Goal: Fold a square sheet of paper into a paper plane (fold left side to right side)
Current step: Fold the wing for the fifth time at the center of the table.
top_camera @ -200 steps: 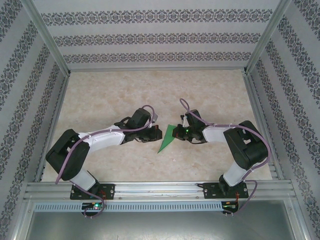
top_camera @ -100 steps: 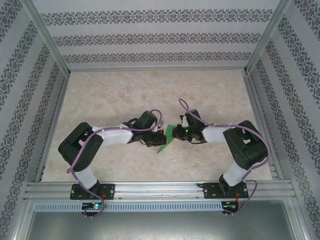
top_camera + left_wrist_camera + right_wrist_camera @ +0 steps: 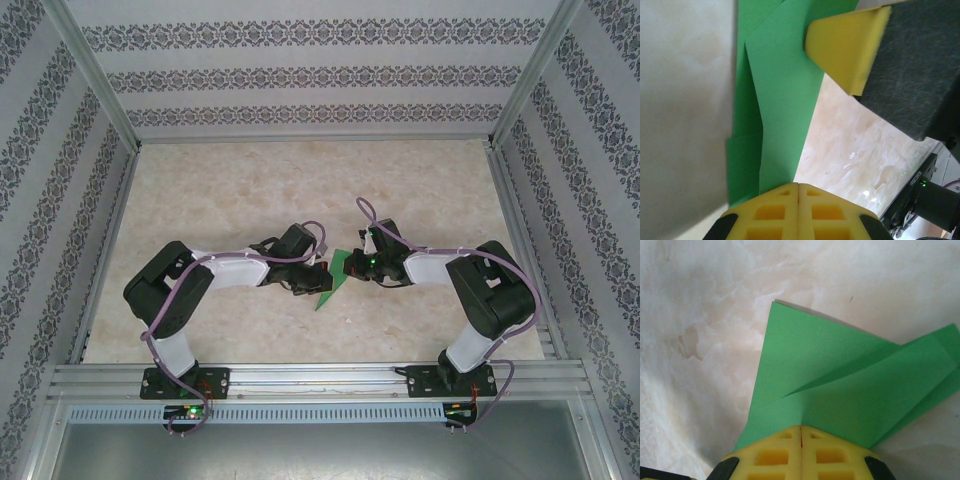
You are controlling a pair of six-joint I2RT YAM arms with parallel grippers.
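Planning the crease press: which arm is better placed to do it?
Probably left: the left fingers sit shut at the crease of the green paper, while the right fingers pinch its end, anchoring it.

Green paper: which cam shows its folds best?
Right wrist: the green paper lies nearly uncovered on the table, with its overlapping flaps and creases clear. Left wrist shows its layers too, but a yellow pad covers part. Top external shows it as a small sliver mid-table.
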